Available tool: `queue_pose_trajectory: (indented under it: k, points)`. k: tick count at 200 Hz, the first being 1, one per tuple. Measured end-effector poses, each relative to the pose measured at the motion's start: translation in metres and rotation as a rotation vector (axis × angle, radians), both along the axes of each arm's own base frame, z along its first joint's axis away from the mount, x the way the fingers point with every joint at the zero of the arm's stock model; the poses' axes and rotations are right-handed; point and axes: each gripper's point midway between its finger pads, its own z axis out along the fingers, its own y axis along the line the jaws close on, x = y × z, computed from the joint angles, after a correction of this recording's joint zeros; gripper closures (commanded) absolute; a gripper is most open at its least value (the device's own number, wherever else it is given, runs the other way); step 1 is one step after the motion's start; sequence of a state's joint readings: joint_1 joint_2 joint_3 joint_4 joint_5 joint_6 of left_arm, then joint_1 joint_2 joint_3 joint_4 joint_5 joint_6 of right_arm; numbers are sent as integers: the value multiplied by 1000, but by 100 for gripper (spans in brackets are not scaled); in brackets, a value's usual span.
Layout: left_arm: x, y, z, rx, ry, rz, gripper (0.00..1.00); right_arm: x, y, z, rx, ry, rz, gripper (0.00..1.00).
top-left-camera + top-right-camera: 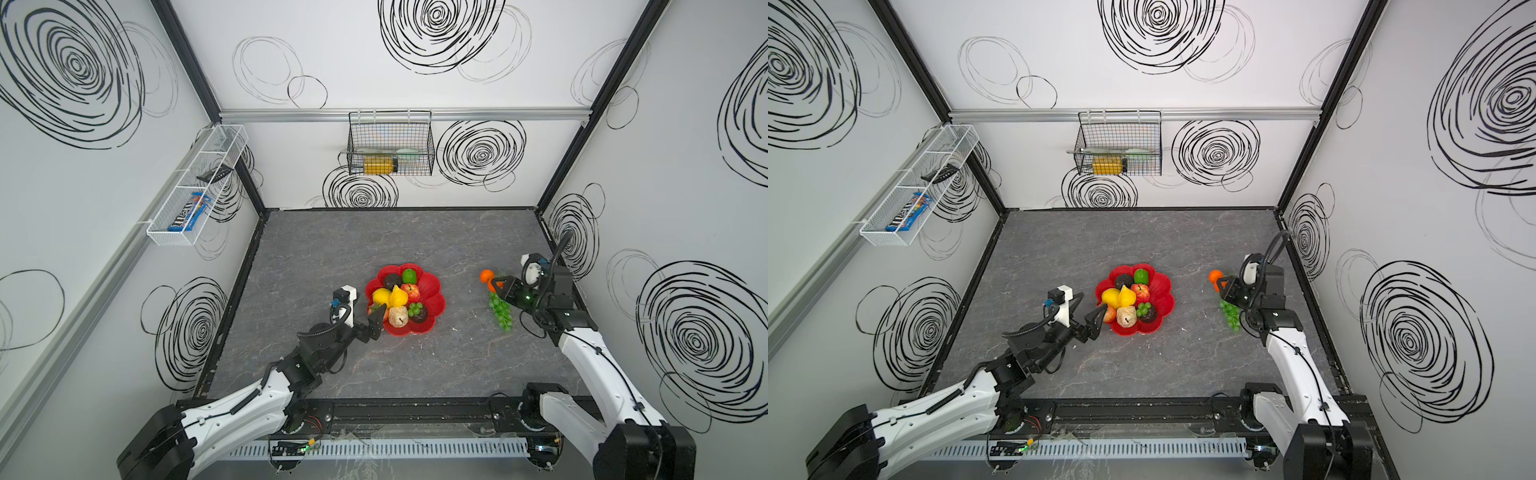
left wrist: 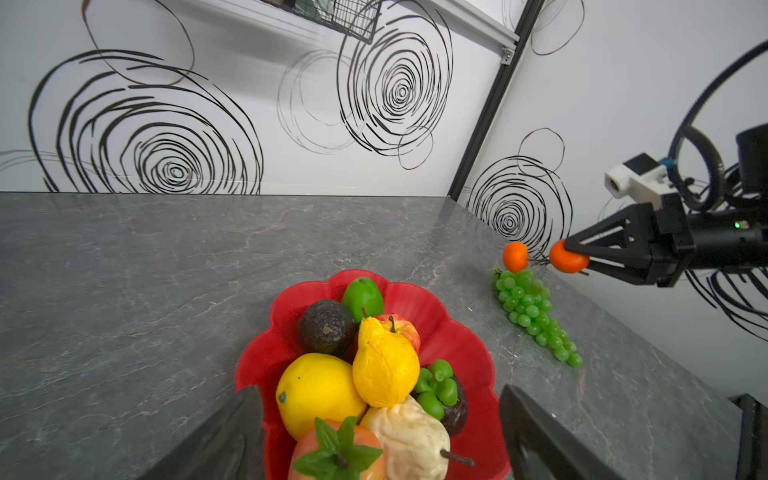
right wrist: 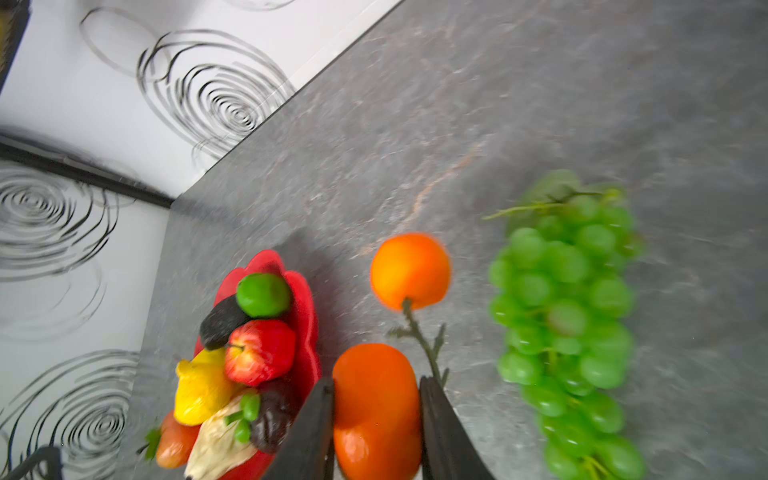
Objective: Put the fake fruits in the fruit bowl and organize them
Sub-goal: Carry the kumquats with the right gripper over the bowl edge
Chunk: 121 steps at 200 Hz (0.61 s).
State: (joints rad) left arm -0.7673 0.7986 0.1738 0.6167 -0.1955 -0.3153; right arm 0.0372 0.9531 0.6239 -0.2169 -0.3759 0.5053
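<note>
Two oranges (image 1: 487, 275), grapes (image 1: 500, 313) nr R table (image 1: 374, 241) edge.

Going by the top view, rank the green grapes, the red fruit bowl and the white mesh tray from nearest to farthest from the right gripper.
From the right gripper, shut on an orange:
1. green grapes, lying right beside it
2. fruit bowl, in the middle, to its left
3. white mesh tray, hanging at the far left
</note>
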Motion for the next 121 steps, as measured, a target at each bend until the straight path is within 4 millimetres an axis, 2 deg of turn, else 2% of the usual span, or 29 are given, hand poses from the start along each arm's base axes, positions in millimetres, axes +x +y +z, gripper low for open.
queue_pose_trajectory:
  k: [23,47,78,121]
  points:
    - [-2,-6,2,-8,-4,-33,8,-6,47,15,6,-23,137,71]
    - [-5,-12,7,-23,-18,-67,9,-18,86,16,19,-12,247,71]
    - [-10,-26,5,-4,-17,-130,13,-35,125,13,32,25,353,70]
    - [-23,-55,-2,63,-22,-222,14,-49,164,26,68,5,448,70]
